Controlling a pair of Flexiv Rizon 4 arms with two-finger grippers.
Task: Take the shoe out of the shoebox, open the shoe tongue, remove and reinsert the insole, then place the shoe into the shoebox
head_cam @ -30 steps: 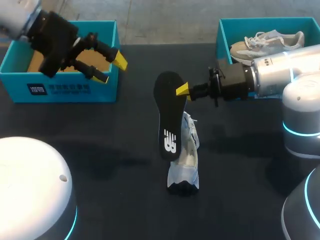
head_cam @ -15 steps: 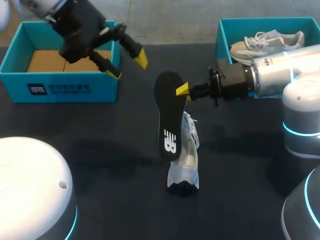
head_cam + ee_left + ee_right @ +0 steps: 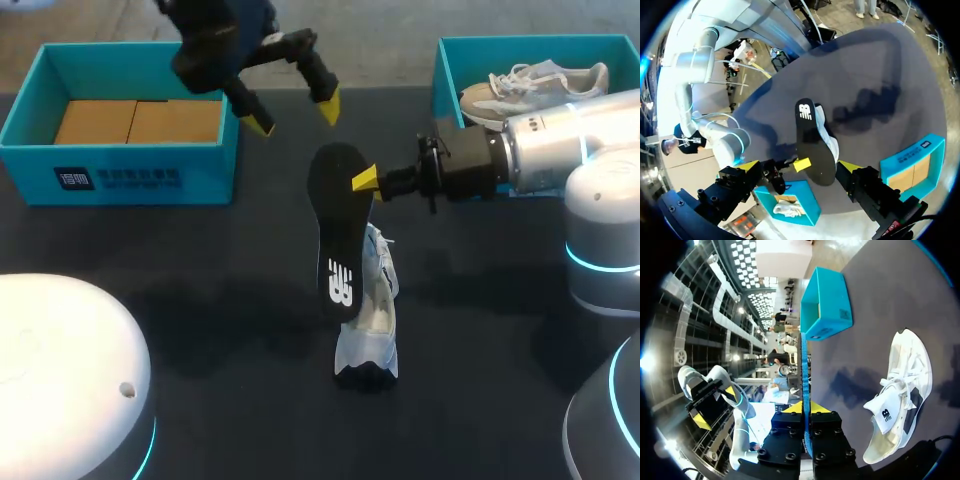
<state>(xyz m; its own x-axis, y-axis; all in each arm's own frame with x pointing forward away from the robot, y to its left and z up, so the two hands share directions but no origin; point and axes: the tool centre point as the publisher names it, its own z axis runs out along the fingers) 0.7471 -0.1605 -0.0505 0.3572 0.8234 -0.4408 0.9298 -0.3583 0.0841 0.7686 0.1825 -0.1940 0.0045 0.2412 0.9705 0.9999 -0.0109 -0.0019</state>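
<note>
Left arm (image 3: 215, 45) has swung from the box (image 3: 120, 182) toward the insole (image 3: 335, 230), its jaws wide. Right jaws pinch the insole above the shoe (image 3: 372, 325), likely ready for reinsertion.

A white logo is printed near the lower end of the black insole (image 3: 335, 215). It is seen in the head view and again in the left wrist view. A dark logo of the same kind is borne by the white tongue (image 3: 885, 416) of the shoe (image 3: 902, 380). On the front wall of the left shoebox (image 3: 210, 180), a black square mark is followed by a line of dark characters. These are too small to be made out.
</note>
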